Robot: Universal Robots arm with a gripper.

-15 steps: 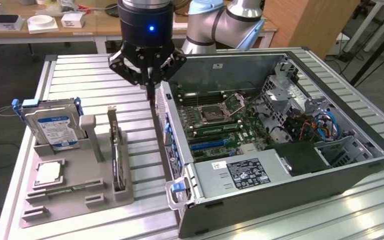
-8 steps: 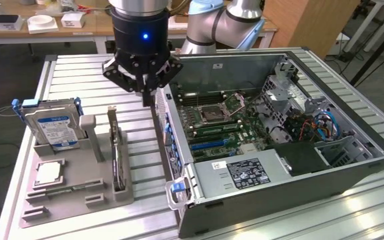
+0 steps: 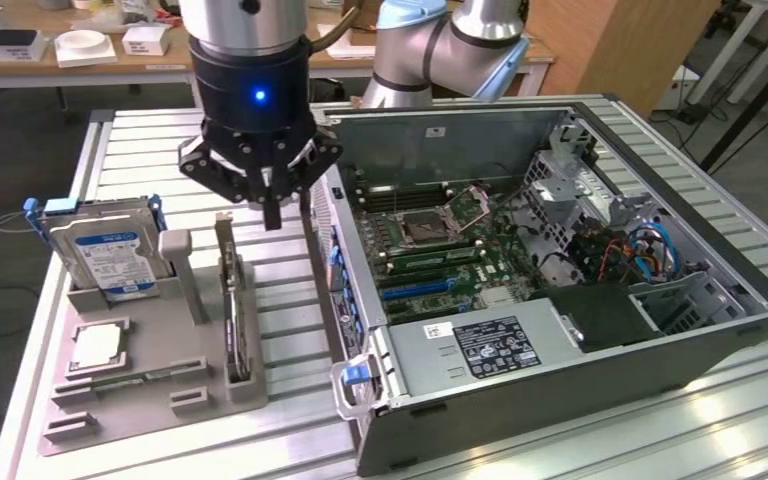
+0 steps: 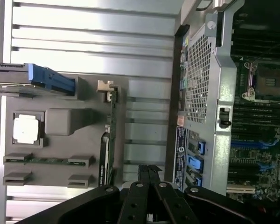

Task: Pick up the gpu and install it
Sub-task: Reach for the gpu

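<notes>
A: Where is the graphics card [image 3: 232,300]?

B: It stands on its long edge in a slot of the grey holder [image 3: 157,400], along the side of the holder that faces the computer case [image 3: 704,330]. Its silver bracket [image 4: 105,86] is at the end toward the counter [image 3: 144,140] edge farthest from the exterior camera.

A: And the claw [image 3: 273,215]?

B: Its fingers are pressed together with nothing between them. It hangs above the counter beside the card, not touching it. In the wrist view its tips sit over the bare strip between the card and the case.

A: What else is in the holder?

B: A hard drive [image 3: 111,255] with a blue label stands upright at the holder's far end. A processor chip [image 3: 97,345] lies flat in a recess below it, and a narrow memory stick [image 3: 137,377] lies nearer the front end.

A: How does the case sit?

B: It lies on its side with the panel off, so the motherboard [image 3: 438,250] faces up. It takes the part of the counter on the exterior view's right. The holder sits near the counter's edge on the exterior view's left.
</notes>
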